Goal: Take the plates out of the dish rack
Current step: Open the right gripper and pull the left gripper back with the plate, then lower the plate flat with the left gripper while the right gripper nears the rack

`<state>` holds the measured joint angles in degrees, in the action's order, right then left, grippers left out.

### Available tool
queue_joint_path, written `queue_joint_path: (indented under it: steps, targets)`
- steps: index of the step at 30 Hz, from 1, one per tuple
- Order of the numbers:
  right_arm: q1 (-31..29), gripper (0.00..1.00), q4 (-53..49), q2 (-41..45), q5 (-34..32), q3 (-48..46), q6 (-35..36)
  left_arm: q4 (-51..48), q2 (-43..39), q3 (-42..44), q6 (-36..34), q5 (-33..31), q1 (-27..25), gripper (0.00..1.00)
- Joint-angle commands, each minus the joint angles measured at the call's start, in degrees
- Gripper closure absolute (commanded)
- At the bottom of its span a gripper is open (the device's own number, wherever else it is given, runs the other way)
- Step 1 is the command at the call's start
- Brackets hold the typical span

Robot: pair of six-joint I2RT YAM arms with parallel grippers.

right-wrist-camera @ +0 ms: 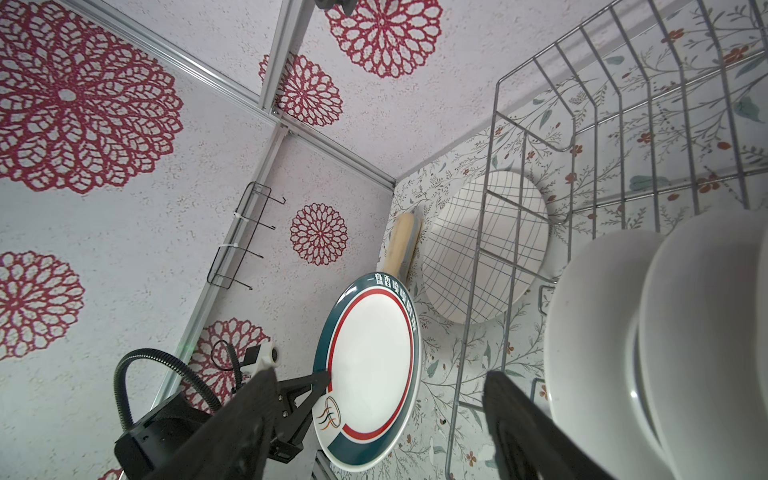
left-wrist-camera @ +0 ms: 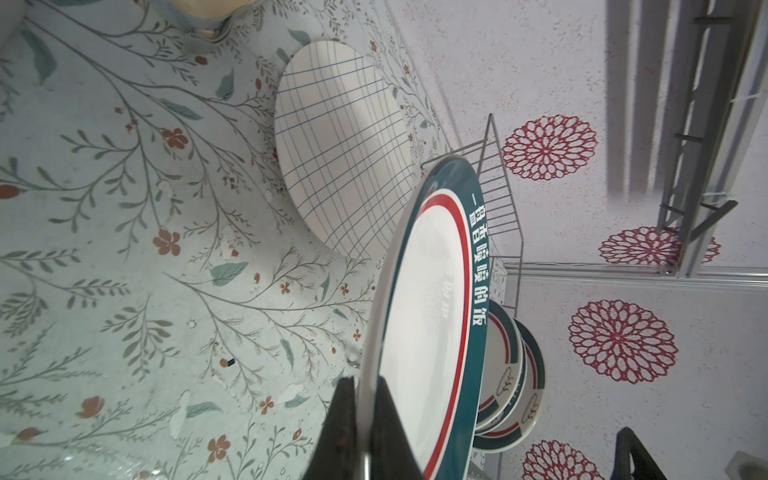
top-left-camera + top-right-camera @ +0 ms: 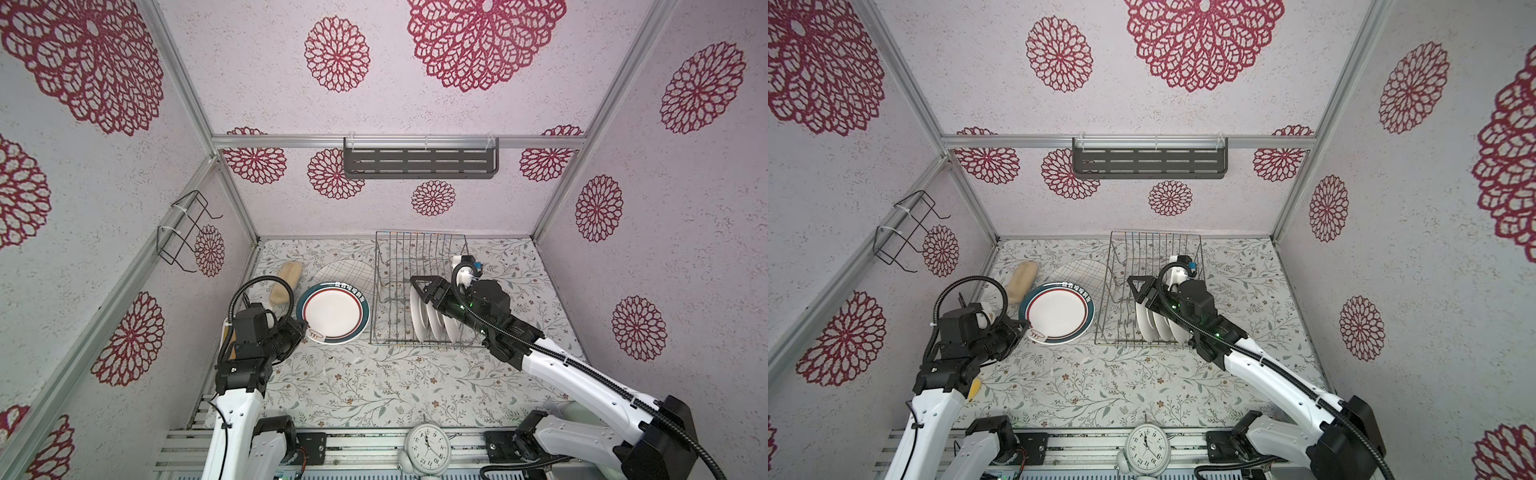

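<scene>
A teal-rimmed plate (image 3: pixel 332 311) (image 3: pixel 1057 311) (image 2: pixel 432 311) (image 1: pixel 374 332) hangs tilted over the table, left of the dish rack (image 3: pixel 399 343) (image 3: pixel 1113 343) (image 2: pixel 498 187) (image 1: pixel 582 104). My left gripper (image 3: pixel 305 326) (image 3: pixel 1025 326) (image 2: pixel 365 382) is shut on its near rim. A cream grid-lined plate (image 3: pixel 347 276) (image 3: pixel 1079 274) (image 2: pixel 345 158) (image 1: pixel 486 249) lies flat behind it. Three plates (image 3: pixel 432 318) (image 3: pixel 1156 320) (image 2: pixel 507 374) (image 1: pixel 602 332) stand upright in the rack, white backs toward my right gripper (image 3: pixel 419 286) (image 3: pixel 1138 286) (image 1: pixel 380 376). It hovers open and empty just above their top edges.
A beige wooden-handled tool (image 3: pixel 286 278) lies at the back left of the table. A round clock (image 3: pixel 428 446) stands at the front edge. A black wire holder (image 3: pixel 183 232) hangs on the left wall, and a dark grey slotted shelf (image 3: pixel 419 162) on the back wall.
</scene>
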<state>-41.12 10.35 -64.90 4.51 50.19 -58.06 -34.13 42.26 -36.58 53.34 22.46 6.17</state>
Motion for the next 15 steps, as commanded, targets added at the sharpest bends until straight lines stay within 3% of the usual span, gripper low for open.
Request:
queue_joint_path:
  steps: [1, 8, 15]
  targets:
    - [0.45, 0.19, -2.08, 2.66, -2.46, 0.71, 2.09, 0.60, -1.36, 1.54, -0.75, 0.57, 0.51, 1.00]
    - [0.49, 0.19, -3.82, 2.75, -3.06, 1.37, 2.91, -0.10, -2.47, 5.34, -1.39, -1.36, 1.27, 1.00]
    - [0.46, 0.19, -4.55, 1.76, -3.28, 1.75, 3.35, 5.04, -1.48, 10.13, 2.76, 0.00, 1.25, 1.00]
